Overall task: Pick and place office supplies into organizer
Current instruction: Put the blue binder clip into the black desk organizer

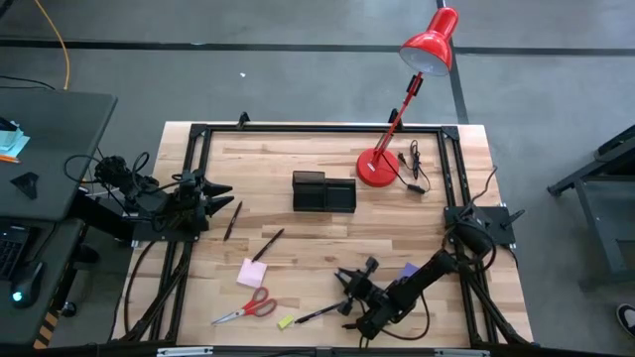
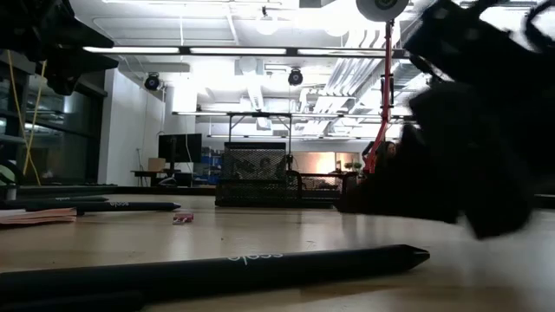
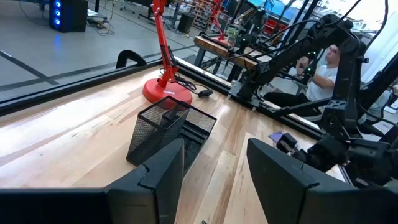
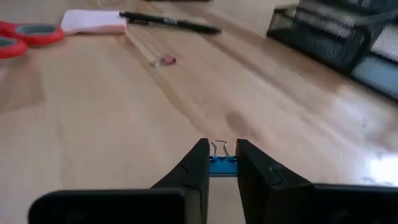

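The table [image 1: 317,213] is light wood with a black frame. On it lie a black mesh organizer [image 1: 323,191], a red lamp [image 1: 377,167], three black pens – one [image 1: 232,220] near the left edge – a pink sticky pad [image 1: 251,273], red scissors [image 1: 248,307] and a tiny yellow piece [image 1: 286,321].

Pale lettering on the barrel of the black pen [image 2: 217,267] lying nearest, too faint to make out, fainter marking on a farther pen [image 2: 121,206], likewise illegible
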`<act>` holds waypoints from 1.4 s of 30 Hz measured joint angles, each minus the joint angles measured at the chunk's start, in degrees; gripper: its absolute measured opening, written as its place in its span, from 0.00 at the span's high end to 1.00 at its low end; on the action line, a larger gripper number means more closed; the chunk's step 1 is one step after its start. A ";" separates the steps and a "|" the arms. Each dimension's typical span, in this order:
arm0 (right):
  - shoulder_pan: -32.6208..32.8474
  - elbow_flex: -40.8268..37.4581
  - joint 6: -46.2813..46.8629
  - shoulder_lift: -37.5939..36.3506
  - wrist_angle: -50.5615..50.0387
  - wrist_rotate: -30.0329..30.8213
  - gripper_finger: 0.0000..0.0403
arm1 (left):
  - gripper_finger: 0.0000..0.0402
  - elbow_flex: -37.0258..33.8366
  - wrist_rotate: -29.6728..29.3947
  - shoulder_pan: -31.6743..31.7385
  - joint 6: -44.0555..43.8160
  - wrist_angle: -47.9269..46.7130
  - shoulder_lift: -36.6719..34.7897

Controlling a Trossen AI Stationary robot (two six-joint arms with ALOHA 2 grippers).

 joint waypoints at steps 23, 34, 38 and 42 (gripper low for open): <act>-10.28 9.47 -23.34 -0.14 -0.07 0.94 0.87 | 0.58 0.00 -0.01 0.01 0.00 -0.01 0.01; -15.99 13.65 -30.47 -0.25 -0.20 -6.81 0.88 | 0.58 0.00 -0.02 0.01 0.00 -0.01 0.02; -18.04 13.27 -31.96 -0.25 2.36 -12.30 0.88 | 0.58 0.00 -0.02 0.02 0.00 -0.02 0.02; -19.76 13.22 -35.40 -0.25 6.23 -17.42 0.90 | 0.58 0.00 0.00 0.01 0.00 -0.02 0.00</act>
